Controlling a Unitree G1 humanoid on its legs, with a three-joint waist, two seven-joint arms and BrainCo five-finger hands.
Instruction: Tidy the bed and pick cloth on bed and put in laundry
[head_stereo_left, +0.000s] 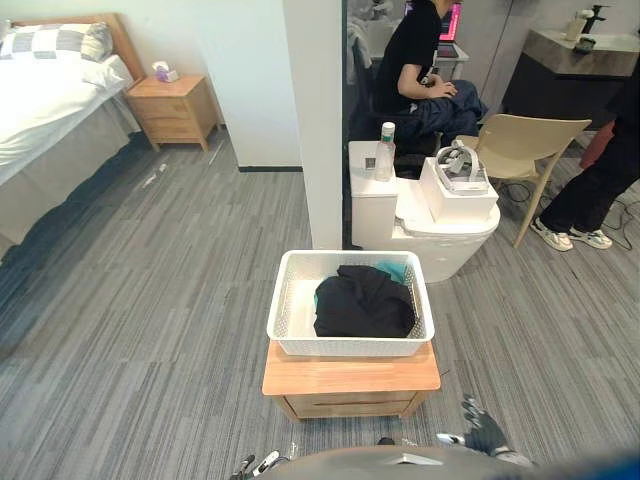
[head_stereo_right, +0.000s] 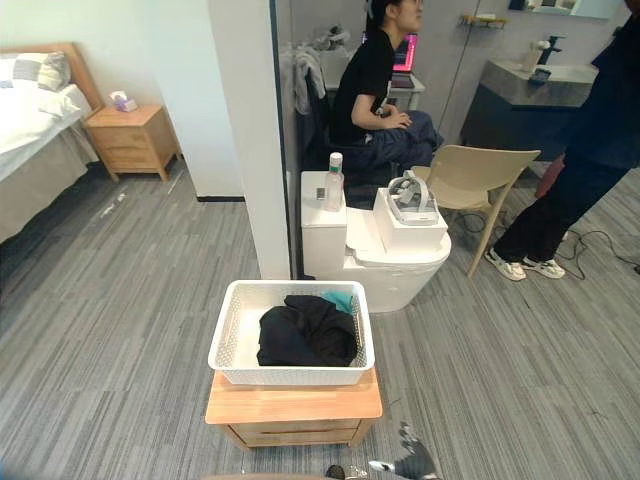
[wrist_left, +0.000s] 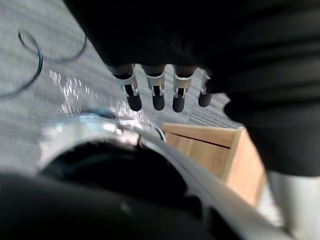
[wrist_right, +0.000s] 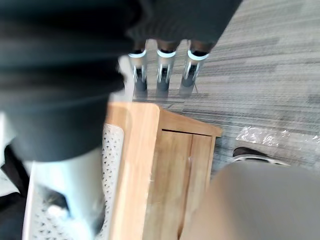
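A: The left hand (wrist_left: 158, 92) and right hand (wrist_right: 164, 75) hang slack and empty beside the table (head_stereo_left: 350, 377).
B: The dark cloth (head_stereo_left: 365, 300) lies in the laundry basket (head_stereo_left: 290, 305); the bed (head_stereo_left: 40, 110) looks tidy. The task seems nearly done.

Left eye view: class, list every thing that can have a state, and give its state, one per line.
Laundry basket: upright, partly filled.
Black cloth: bunched up, inside the basket.
Wooden cabinet: drawer shut, basket on top.
Bottle: upright, capped.
Left robot hand: open, empty.
Right robot hand: open, empty.
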